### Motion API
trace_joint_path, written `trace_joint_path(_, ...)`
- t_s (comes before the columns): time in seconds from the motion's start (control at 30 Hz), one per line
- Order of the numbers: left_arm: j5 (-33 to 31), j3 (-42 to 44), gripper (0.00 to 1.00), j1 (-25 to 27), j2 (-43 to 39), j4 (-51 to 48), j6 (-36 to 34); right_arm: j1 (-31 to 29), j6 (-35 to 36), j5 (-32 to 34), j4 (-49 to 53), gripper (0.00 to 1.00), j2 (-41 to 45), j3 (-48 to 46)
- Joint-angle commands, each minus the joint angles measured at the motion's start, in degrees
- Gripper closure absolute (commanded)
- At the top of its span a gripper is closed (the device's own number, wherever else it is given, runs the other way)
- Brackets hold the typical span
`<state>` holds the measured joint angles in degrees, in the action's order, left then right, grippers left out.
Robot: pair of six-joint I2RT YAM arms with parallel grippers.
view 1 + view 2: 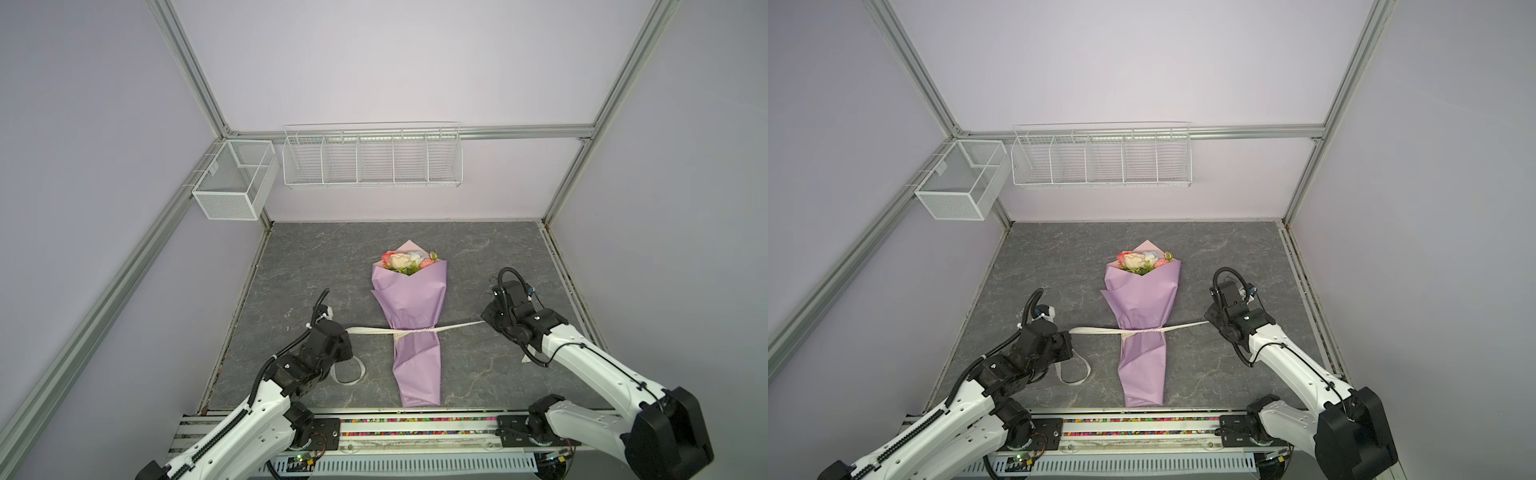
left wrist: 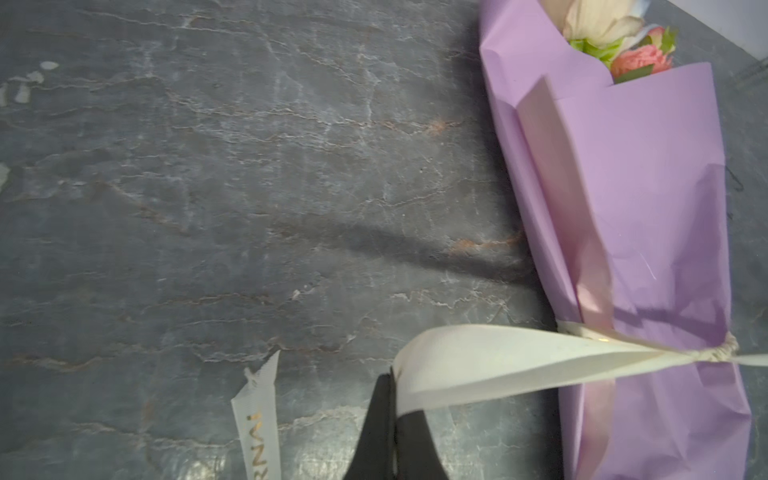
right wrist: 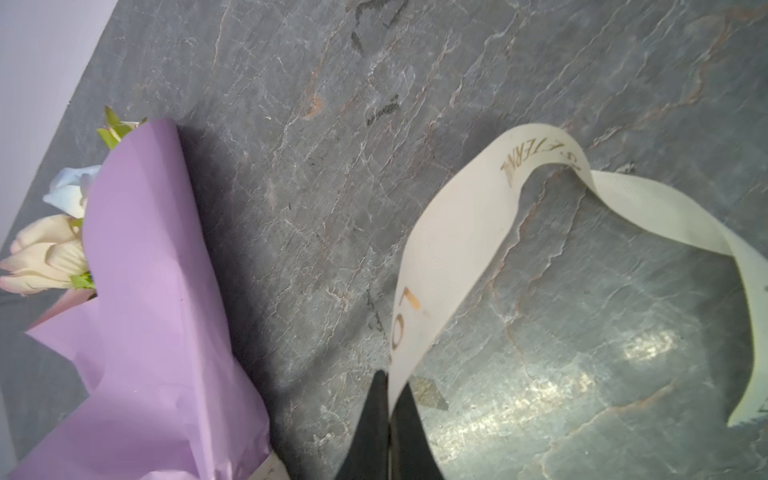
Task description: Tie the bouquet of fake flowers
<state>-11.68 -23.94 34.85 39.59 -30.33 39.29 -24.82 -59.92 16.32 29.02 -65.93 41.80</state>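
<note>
Midway across the table (image 1: 316, 266), the bouquet (image 1: 408, 261) lies flat with its heads toward the far wall, wrapped in lilac paper (image 1: 411, 299) that hides the stems. A cream ribbon (image 1: 374, 331) circles the wrap at its narrow waist, where a small knot (image 2: 725, 353) sits on top of the paper. The left gripper (image 2: 392, 384) is pinched tight on the ribbon just left of the wrap, and the right gripper (image 3: 388, 384) is pinched tight on it to the right. In both top views each strand runs nearly straight from jaws to knot. The arms seem set on opposite sides so that pulling apart cinches the knot without dragging the bundle either way. Spare ends curl loose on the table beyond each grip, printed lettering showing. Pink, peach, cream and pale-blue roses with green leaves peek from the open top. The paper is creased and squeezed in under the ribbon, then flares out again toward the near edge. The tie looks snug, though whether it will hold cannot be told.
</note>
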Motion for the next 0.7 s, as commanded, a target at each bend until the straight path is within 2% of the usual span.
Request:
trace_joint_path(0.0, 1.74, 1.2, 1.0, -4.1, -0.93, -2.54, 1.45, 0.57, 6.29, 5.93, 3.9, 0.94, -1.89, 1.9)
trace_joint_path(0.13, 4.95, 1.6, 1.0, -10.13, 0.75, -2.69, 0.71, 1.46, 9.15, 11.87, 5.7, 0.94, -3.57, 3.44)
trace_joint_path(0.3, 6.24, 0.96, 1.0, -15.53, 1.93, -3.01, 0.44, 4.1, 12.45, 15.07, 6.54, 0.94, -4.27, 4.54)
trace_joint_path(0.47, 9.8, 0.61, 1.0, -23.51, 5.62, -1.02, -1.71, 6.41, 15.75, 18.68, 6.34, 0.94, -5.98, 4.77)
trace_joint_path(0.67, 8.33, -1.13, 1.0, -27.73, 11.44, 0.57, -4.25, 9.32, 18.4, 22.43, 4.53, 0.94, -8.91, 4.93)
